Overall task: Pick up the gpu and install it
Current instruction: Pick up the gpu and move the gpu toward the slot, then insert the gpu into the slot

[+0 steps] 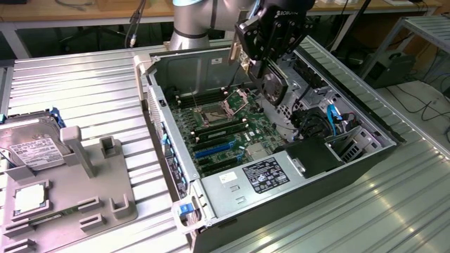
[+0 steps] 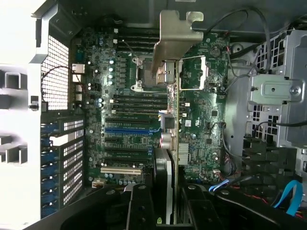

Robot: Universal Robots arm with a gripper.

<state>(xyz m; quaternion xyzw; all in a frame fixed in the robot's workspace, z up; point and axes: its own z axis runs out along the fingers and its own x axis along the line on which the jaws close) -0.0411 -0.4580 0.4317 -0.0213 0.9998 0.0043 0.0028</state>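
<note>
Exterior view: gpu point(image 1: 274, 84) is up in the air, gripped on edge by the gripper point(image 1: 262, 63), jaws clenched on the card. Round black fan shows below the fingers, silver bracket point(image 1: 235, 52) at the end twd the exterior view's left. Card hangs over the open pc case point(image 1: 365, 105), above the far part of the motherboard point(image 1: 225, 132), not in a slot.

Wrist view: gpu point(image 2: 171, 143) seen edge-on, bracket point(image 2: 175, 38) at the end away from the gripper point(image 2: 170, 211), one black finger point(image 2: 139, 208) each side of the card, motherboard point(image 2: 201, 110) under it.

Psu w/ label point(image 1: 260, 176) sits at the case's near end, a blue cable farther back twd the exterior view's right. Grey holder point(image 1: 91, 200) at the metal table's point(image 1: 84, 89) near corner on the exterior view's left carries a hard drive point(image 1: 28, 145) and a cpu chip point(image 1: 29, 197), well apart from the case.
</note>
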